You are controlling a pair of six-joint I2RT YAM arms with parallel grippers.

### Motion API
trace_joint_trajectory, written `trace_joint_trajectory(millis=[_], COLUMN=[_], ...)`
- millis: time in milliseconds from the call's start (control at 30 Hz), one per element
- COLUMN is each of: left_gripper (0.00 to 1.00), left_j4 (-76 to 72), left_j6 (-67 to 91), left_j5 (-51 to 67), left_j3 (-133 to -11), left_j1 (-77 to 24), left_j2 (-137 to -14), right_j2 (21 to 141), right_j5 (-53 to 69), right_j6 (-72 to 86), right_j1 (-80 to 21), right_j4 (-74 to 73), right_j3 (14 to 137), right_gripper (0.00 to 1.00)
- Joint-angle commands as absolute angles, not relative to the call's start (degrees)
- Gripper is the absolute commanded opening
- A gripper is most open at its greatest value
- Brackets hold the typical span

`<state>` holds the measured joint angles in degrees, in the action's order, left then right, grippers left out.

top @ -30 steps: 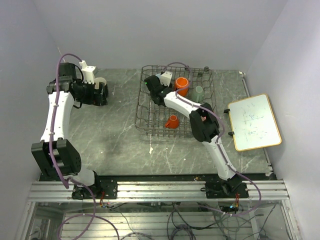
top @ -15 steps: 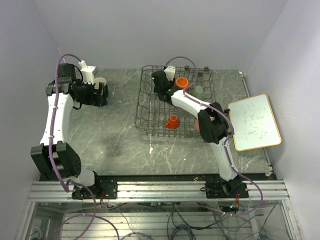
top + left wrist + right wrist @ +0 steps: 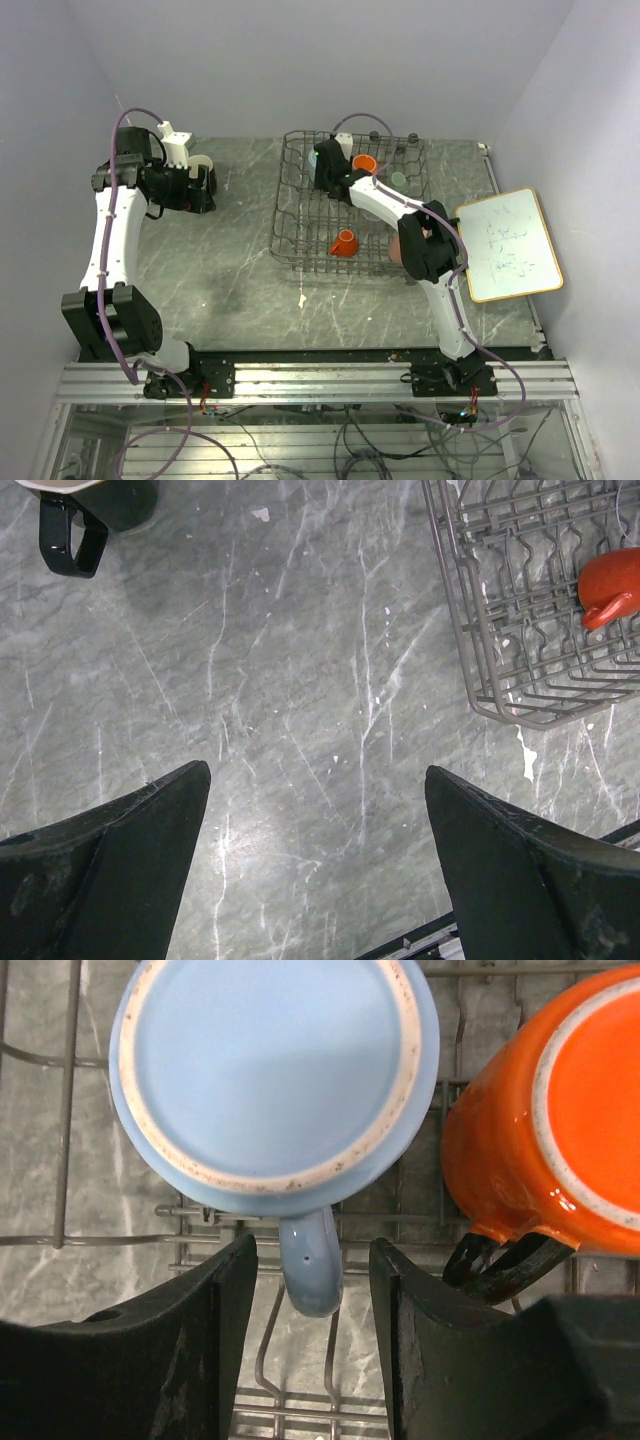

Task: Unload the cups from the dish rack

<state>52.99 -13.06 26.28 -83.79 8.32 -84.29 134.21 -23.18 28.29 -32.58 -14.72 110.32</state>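
The left claw (image 3: 318, 770) hangs released, its fingers spread wide over bare worktop (image 3: 230, 270) near the far left corner. Just beyond it stands the black mug (image 3: 90, 510), out of the dish rack and on the stone.

The dish rack (image 3: 285, 215) sits against the far edge, right of the middle. At its near side the tiny orange cup (image 3: 344, 243) lies among the tines. In its far part the light blue mug (image 3: 275, 1070) stands upside down, base up, handle pointing back at the wrist camera. The right claw (image 3: 312, 1260) is down there with one finger on each side of that handle, parted, a sliver of gap showing on both sides, so nothing is grasped. Just right of it the orange mug (image 3: 550, 1130) is also base up, and the pale green cup (image 3: 398, 180) sits further right in the rack. A pinkish shape by the right arm's elbow may be another cup.

A whiteboard (image 3: 508, 245) lies at the right edge.
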Motion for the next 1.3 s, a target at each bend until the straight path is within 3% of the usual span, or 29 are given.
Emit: trace_joint_trajectory(millis=[0,633,933,1267], left_gripper=[1.00,1.00,1.00,0.99], left_j4=[53.54,56.14,56.91,55.69], left_j6=[-12.51,-13.26,-15.36,-19.52], left_j5=[28.04,29.54,30.68,33.47], left_j3=[-84.46,-84.19,-83.10,-78.62], left_j1=[8.70,8.71,8.72,8.75], left_j2=[-81.94,-80.08,-79.06,-75.63], right_j2=[134.02,135.22,133.47,126.16], right_j5=[-24.70,-26.49,-28.48,-26.88], right_j6=[26.59,18.26,17.15,15.12], right_j1=[-32.81,-33.71,-34.47,-35.33], right_j4=[-15.33,-7.08,-5.09,0.11], right_j3=[108.83,107.73,106.61,105.36], right_gripper=[0.47,0.31,0.00,0.00])
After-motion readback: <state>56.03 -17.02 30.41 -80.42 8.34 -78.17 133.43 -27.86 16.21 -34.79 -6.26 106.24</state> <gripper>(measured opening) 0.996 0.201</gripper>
